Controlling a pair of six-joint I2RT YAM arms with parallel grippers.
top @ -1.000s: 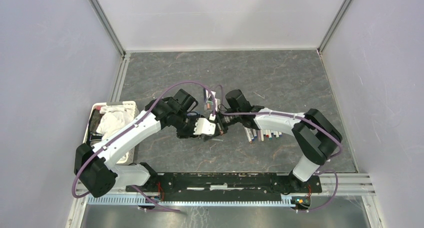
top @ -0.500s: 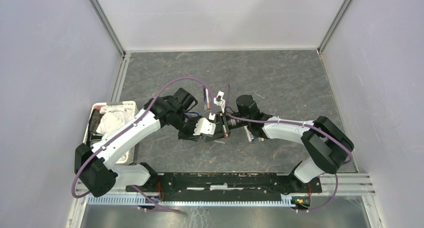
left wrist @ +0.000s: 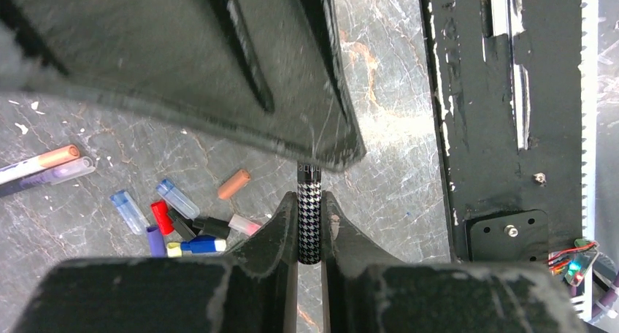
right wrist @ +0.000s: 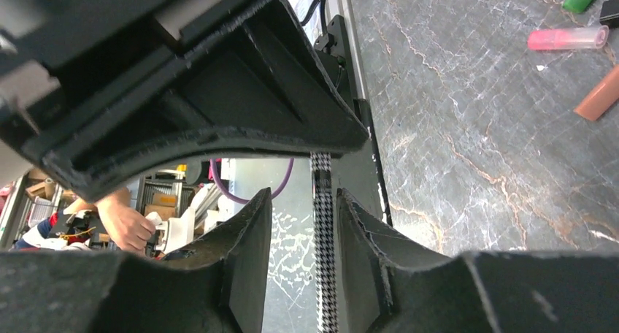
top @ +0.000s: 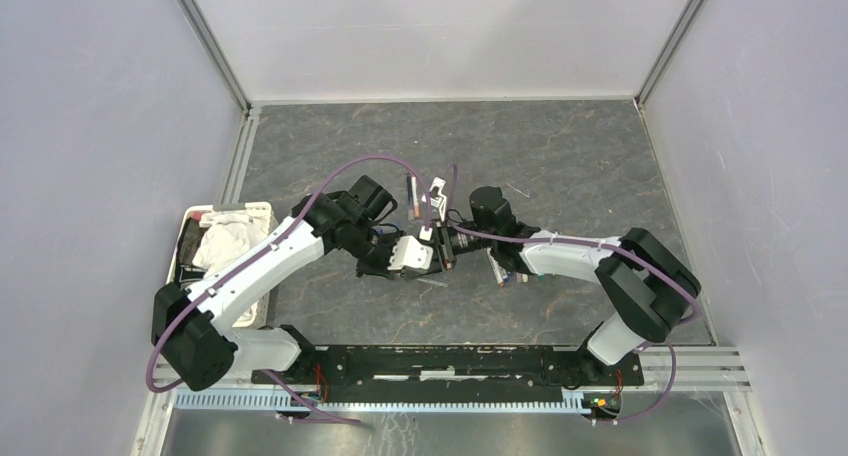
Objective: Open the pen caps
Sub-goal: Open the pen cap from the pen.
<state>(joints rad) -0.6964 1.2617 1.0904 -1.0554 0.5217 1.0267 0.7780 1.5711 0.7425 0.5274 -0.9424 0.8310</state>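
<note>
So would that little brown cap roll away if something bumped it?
Probably. The brown cap is a short round tube lying on its side on the hard, flat table, so a bump would likely send it rolling. It looks like plastic, so it is probably light and stiff. Nothing touches it, so little would stop it.

The top view is fixed high above and behind the bases, facing down and forward. From afar it takes in the whole worktop (top: 560, 156) and the walls (top: 100, 126).

The left wrist view sits close behind the left claw (left wrist: 309, 201). It looks along the fingers, down at the worktop and toward the rail (left wrist: 504, 128).

The right wrist view sits close behind the right claw (right wrist: 303, 198), facing the left claw.

Both wrist views share the checked pen (left wrist: 309, 231), the opposing claw filling the upper frame, and loose caps (left wrist: 175, 216).
</note>
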